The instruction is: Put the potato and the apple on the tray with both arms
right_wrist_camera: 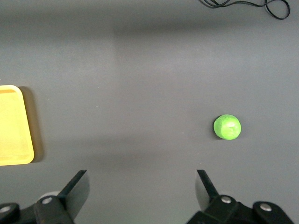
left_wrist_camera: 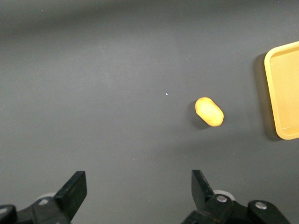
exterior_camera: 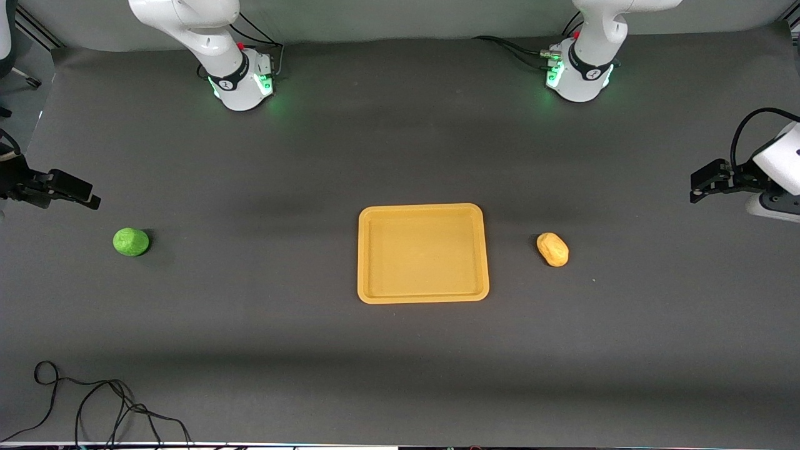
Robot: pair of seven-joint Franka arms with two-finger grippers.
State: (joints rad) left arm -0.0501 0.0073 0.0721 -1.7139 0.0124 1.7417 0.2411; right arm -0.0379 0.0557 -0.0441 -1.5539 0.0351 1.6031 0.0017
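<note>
The yellow-orange tray (exterior_camera: 422,211) lies empty at the table's middle. The potato (exterior_camera: 552,249) lies on the mat beside the tray, toward the left arm's end; it also shows in the left wrist view (left_wrist_camera: 209,111). The green apple (exterior_camera: 130,242) lies toward the right arm's end; it also shows in the right wrist view (right_wrist_camera: 227,127). My left gripper (exterior_camera: 699,187) hangs open and empty above the mat at its end of the table, apart from the potato. My right gripper (exterior_camera: 90,199) hangs open and empty above the mat well apart from the apple.
A black cable (exterior_camera: 94,406) lies coiled on the mat near the front edge at the right arm's end. The two arm bases (exterior_camera: 244,81) stand along the back edge. The tray's edge shows in both wrist views (left_wrist_camera: 285,91).
</note>
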